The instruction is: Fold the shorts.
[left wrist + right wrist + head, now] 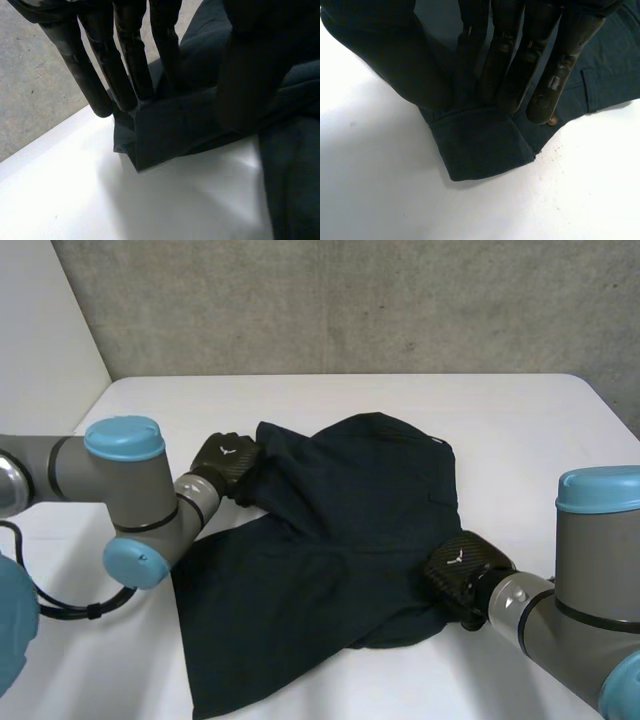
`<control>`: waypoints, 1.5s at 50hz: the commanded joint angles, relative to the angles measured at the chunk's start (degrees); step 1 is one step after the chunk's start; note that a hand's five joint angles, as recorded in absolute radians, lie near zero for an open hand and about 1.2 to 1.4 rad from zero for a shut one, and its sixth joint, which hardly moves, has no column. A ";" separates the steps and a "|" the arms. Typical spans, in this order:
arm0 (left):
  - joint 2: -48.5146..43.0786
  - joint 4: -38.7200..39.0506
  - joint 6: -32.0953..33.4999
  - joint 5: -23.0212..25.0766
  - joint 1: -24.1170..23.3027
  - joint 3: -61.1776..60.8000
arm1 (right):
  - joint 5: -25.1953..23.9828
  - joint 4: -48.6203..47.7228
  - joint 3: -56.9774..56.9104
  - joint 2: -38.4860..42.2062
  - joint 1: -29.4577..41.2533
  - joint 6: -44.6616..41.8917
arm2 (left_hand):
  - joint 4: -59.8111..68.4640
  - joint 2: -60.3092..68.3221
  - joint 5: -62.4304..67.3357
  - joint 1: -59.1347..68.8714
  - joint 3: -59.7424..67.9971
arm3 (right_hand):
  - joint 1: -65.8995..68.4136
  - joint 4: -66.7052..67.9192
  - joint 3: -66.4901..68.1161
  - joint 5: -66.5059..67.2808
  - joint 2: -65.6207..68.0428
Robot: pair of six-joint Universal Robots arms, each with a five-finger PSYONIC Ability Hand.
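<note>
Seen from the head camera, folds of the dark shorts (330,540) cover the fingers of the left hand (225,460) and the right hand (462,568); the left arm (110,480) and the right arm (590,590) run off the picture's edges.

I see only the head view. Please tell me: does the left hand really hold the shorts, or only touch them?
Observer: It holds them. The left hand pinches a corner of the shorts between straight fingers and thumb.
Operator: Does this corner lie on the table?
Observer: It seems raised a little above the table, with a shadow under it.
Operator: And the right hand?
Observer: The right hand pinches a hemmed corner, which sticks out past its fingertips.
</note>
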 commanded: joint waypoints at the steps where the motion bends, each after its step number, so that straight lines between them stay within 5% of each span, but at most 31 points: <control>1: -2.86 0.62 0.62 -2.42 0.25 2.88 | 0.01 -0.66 -0.37 0.00 0.19 3.31 | 18.24 17.78 18.67 16.72 17.89 | 23.71 11.66 11.72 14.33 10.62; 5: -4.01 0.70 3.16 -5.23 0.34 3.14 | 0.01 -0.75 -0.45 0.00 0.37 3.75 | 32.98 32.52 33.42 31.46 32.64 | 23.71 11.66 11.72 14.33 10.62; 15: -2.34 1.67 9.68 -16.75 1.75 1.21 | 0.01 -0.83 -1.51 0.00 1.95 6.56 | 33.37 32.91 33.80 31.85 33.02 | 23.71 11.66 11.72 14.33 10.62; 26: 0.30 2.20 9.68 -17.28 0.96 -1.69 | -0.08 -0.83 -2.83 0.00 4.32 7.80 | 33.37 32.91 33.80 31.85 33.02 | 23.71 11.66 11.72 14.33 10.62; 31: 0.65 1.59 9.59 -17.90 0.69 -1.60 | -0.08 -0.75 -4.14 0.26 4.85 10.07 | -6.72 -7.18 -6.29 -8.25 -7.07 | 23.71 11.66 11.72 14.33 10.62; 37: 7.32 -0.61 8.71 -18.69 0.60 -4.14 | 0.36 -0.57 -6.69 0.70 5.20 11.75 | -9.33 -9.79 -8.90 -10.86 -9.68 | 23.71 11.66 11.72 14.33 10.62; 45: 22.61 -6.76 2.92 -19.92 -1.59 -15.56 | 0.80 -0.39 -9.95 2.46 5.20 11.93 | -9.00 -9.46 -8.57 -10.52 -9.35 | 23.71 11.66 11.72 14.33 10.62; 54: 39.31 -16.96 -5.87 -19.22 -9.58 -30.59 | 0.71 -1.54 -15.83 7.38 5.20 15.97 | -9.33 -9.80 -8.90 -10.86 -9.68 | 23.71 11.66 11.72 14.33 10.62; 61: 41.96 -17.84 -7.02 -20.10 -15.21 -39.64 | 1.50 -1.45 -19.26 9.67 5.20 16.59 | -9.50 -9.96 -9.07 -11.03 -9.85 | 23.71 11.66 11.72 14.33 10.62; 75: 40.29 -17.58 -17.13 -20.18 -18.38 -45.19 | 1.68 -1.45 -19.00 9.40 5.29 17.20 | -8.16 -8.62 -7.72 -9.68 -8.50 | 23.71 11.66 11.72 14.33 10.62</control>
